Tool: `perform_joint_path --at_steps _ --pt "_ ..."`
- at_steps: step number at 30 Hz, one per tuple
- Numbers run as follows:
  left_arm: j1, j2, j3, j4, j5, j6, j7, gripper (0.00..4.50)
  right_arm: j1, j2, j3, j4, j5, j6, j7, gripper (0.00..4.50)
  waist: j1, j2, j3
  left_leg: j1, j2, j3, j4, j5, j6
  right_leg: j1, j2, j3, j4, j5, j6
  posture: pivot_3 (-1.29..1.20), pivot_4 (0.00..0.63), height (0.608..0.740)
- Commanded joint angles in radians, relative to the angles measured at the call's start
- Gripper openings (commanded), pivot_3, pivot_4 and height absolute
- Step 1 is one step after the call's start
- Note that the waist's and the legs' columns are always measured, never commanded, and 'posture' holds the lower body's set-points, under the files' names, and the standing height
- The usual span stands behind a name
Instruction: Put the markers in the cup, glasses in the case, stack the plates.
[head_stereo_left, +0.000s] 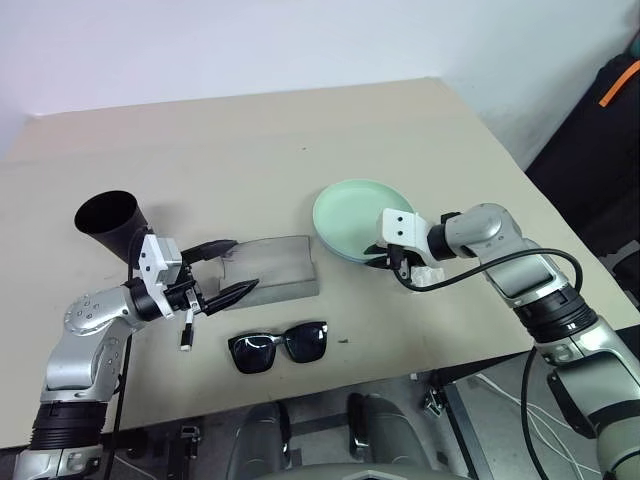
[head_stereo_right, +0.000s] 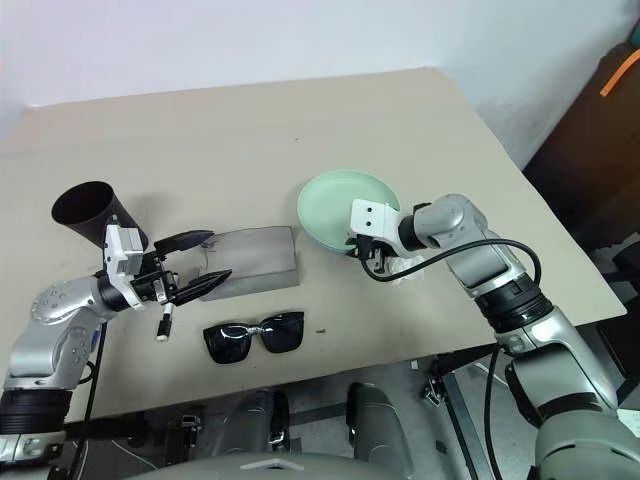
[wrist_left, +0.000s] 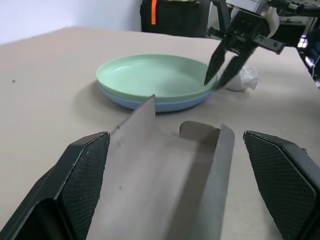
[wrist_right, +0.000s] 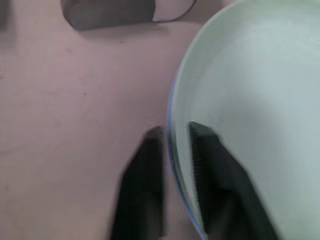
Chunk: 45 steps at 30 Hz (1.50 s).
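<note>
The mint green plate (head_stereo_left: 358, 215) sits stacked on the light blue plate (wrist_left: 150, 104) just right of the tabletop's middle. The right gripper (wrist_left: 220, 80) straddles their rim, fingers slightly parted. The left gripper (head_stereo_left: 228, 268) gapes wide beside the case (head_stereo_left: 275, 268).

The left gripper (head_stereo_left: 222, 270) points level toward the right, fingers spread wide. The right arm bends inward, its gripper (wrist_left: 220, 80) angled down, fingers slightly parted, one on each side of a rim.

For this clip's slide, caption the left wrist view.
Mint green plate stacked on the light blue plate; right gripper straddling their rim.
</note>
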Motion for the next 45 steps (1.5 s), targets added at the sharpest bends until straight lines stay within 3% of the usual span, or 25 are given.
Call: perform_joint_path --at_steps 1,8,16,30,33,43,44,45 --pt "-0.004 -0.002 0.004 -0.004 0.002 -0.017 -0.003 4.5 -0.035 -0.009 -0.095 -0.044 0.056 0.03 0.01 2.05 0.0 0.0 0.0 0.0 0.0 0.0 0.0 0.0 0.0 0.0 0.0 0.0 0.0 0.0 0.0 0.0 0.15 0.735" --pt "0.0 -0.004 0.007 -0.013 0.0 -0.013 -0.001 4.5 0.025 -0.074 -0.289 -0.123 0.206 0.186 0.009 4.4 0.003 0.0 0.0 0.0 0.0 0.0 0.0 0.0 0.0 0.0 0.0 0.0 0.0 0.0 0.0 0.0 0.15 0.735" --pt "-0.006 0.003 0.006 -0.006 -0.002 -0.004 -0.007 4.5 0.191 -0.162 -0.407 -0.125 0.298 0.363 -0.02 4.46 0.0 0.0 0.0 0.0 0.0 0.0 -0.001 0.0 -0.001 0.0 -0.001 0.0 -0.002 0.0 0.0 0.0 0.15 0.735" --pt "-0.043 0.003 -0.011 0.019 0.021 -0.007 -0.026 4.5 0.284 -0.132 -0.288 -0.076 0.253 0.348 -0.075 4.46 0.002 0.0 0.0 0.0 0.0 0.0 0.0 0.0 0.0 0.0 0.0 0.0 -0.002 0.0 0.0 0.0 0.15 0.735" --pt "-0.048 -0.001 -0.009 0.019 0.023 -0.007 -0.023 4.5 0.28 -0.136 -0.292 -0.07 0.265 0.35 -0.065 3.86 0.002 0.0 0.0 0.0 0.0 0.0 0.0 0.0 0.0 0.001 0.0 0.0 -0.002 0.0 0.0 0.0 0.15 0.735" --pt "-0.028 -0.005 -0.003 -0.001 0.018 -0.001 -0.009 4.5 0.269 -0.206 -0.33 -0.135 0.311 0.344 -0.004 0.35 0.001 0.0 0.0 0.0 0.0 -0.001 -0.001 0.0 0.0 0.0 0.0 0.0 -0.002 0.0 0.0 0.0 0.15 0.735" --pt "-0.024 -0.003 -0.001 -0.006 0.016 0.001 -0.008 4.5 0.258 -0.209 -0.341 -0.143 0.324 0.347 -0.001 0.04 0.001 0.0 0.0 0.0 0.0 -0.001 -0.001 0.0 0.0 0.0 0.0 0.0 -0.002 0.0 0.0 0.0 0.15 0.735" --pt "-0.019 -0.001 0.002 -0.01 0.013 0.002 -0.007 4.5 0.246 -0.208 -0.354 -0.147 0.339 0.352 0.001 0.02 0.0 0.0 0.0 0.0 0.0 -0.001 0.0 0.0 0.0 0.0 0.0 0.0 -0.002 0.0 0.0 0.0 0.15 0.735"
